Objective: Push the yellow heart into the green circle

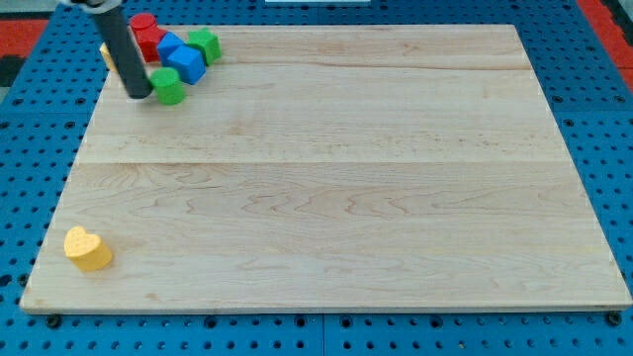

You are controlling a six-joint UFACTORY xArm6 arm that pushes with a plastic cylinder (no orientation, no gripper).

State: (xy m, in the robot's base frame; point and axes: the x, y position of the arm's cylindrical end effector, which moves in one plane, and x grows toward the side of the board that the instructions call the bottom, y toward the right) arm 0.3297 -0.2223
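Observation:
The yellow heart (87, 249) lies near the board's bottom left corner, alone. The green circle (169, 86) sits at the view's top left, at the lower edge of a cluster of blocks. My tip (139, 95) rests on the board just left of the green circle, almost touching it. The rod slants up to the view's top left. The yellow heart is far below my tip, toward the view's bottom.
The top-left cluster holds red blocks (146, 36), blue blocks (184, 58), a green block (205, 44) and a yellow block (107, 53) partly hidden behind the rod. The wooden board (336, 178) lies on a blue pegboard table.

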